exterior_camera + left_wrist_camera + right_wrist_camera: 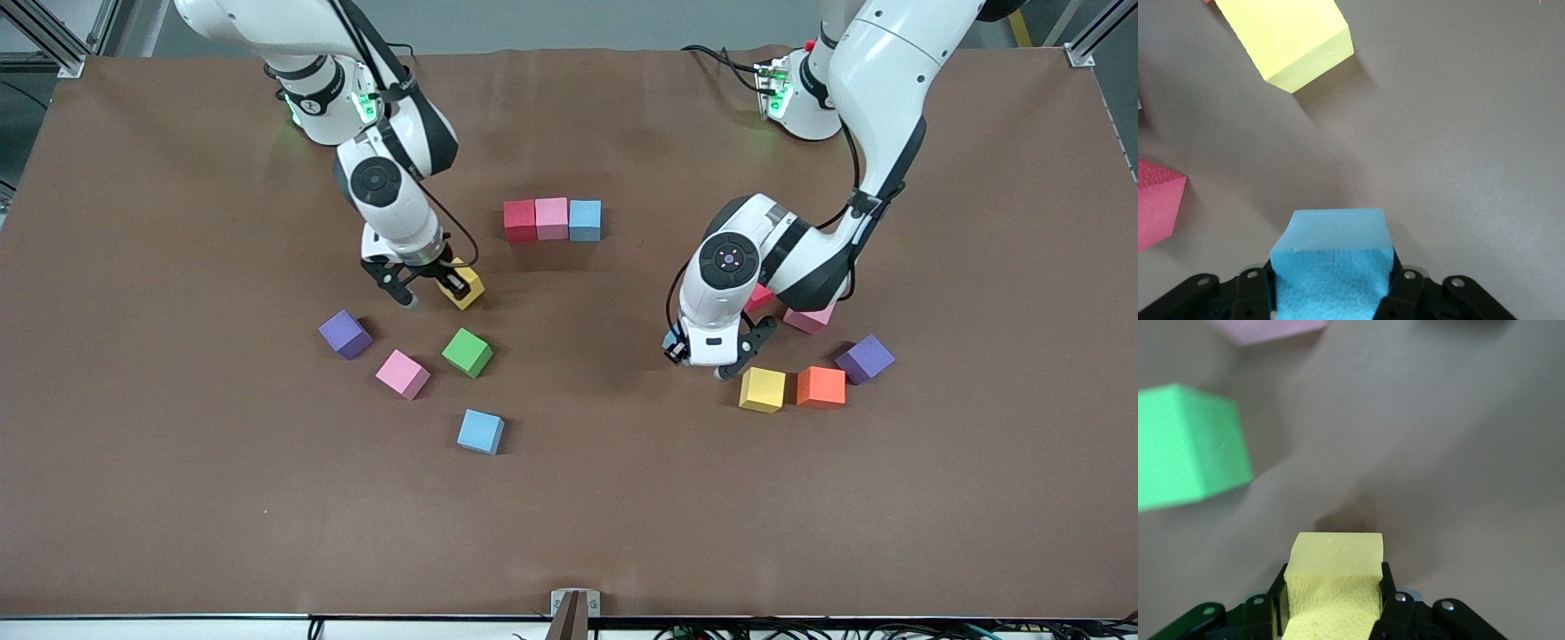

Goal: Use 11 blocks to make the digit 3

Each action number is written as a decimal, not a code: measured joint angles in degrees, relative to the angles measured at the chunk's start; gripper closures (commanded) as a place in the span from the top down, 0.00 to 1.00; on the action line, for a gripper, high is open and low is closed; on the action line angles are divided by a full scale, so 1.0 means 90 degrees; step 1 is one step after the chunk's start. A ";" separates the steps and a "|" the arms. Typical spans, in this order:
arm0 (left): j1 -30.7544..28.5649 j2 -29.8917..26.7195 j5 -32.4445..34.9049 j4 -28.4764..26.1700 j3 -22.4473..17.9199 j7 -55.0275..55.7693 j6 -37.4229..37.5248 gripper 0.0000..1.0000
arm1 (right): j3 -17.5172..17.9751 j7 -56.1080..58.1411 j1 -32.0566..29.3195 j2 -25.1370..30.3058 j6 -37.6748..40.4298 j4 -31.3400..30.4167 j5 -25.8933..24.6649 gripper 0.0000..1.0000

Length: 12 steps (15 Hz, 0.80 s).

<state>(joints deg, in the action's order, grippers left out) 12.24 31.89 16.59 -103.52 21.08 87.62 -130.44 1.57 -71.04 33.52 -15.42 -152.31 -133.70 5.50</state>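
Your brown table [569,516] carries one finished row: a red block [519,220], a pink block [551,218] and a light blue block [585,220] touching side by side, between the two arms.

Your right end effector [433,286] sits low over the table, its fingers closed on a yellow block [468,286]; the right wrist view shows that block [1333,580] clamped between the pads. Just ahead of it lie a green block [468,352] and a second pink block [403,374], with a purple cube [345,334] beside them. A loose light blue block [481,431] lies nearest the front camera.

Your left end effector [711,360] is also low over the table, gripping a light blue block [1333,267] seen clearly only in the left wrist view. Just beside it rests a second yellow block [763,389], a small gap away from an orange block [821,387]. Another purple cube [865,358] sits near these. Under the left arm, another pink block [809,319] and a second red block [758,297] are partly hidden.
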 measured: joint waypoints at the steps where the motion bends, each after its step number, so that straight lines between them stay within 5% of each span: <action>1: 0.0000 0.0000 0.0000 0.0000 0.0000 0.0000 0.0000 0.44 | 0.0004 0.0085 0.0110 -0.0015 0.0000 0.0079 -0.0001 0.06; 12: -0.0007 0.0025 0.0000 0.0000 -0.0003 0.0000 0.0010 0.44 | 0.0011 0.2396 0.0690 -0.0446 0.0026 0.0642 -0.0232 0.06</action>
<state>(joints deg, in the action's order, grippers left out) 12.18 32.11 16.59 -103.52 21.05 87.62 -130.35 1.67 -49.48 39.73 -19.44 -152.07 -127.93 3.42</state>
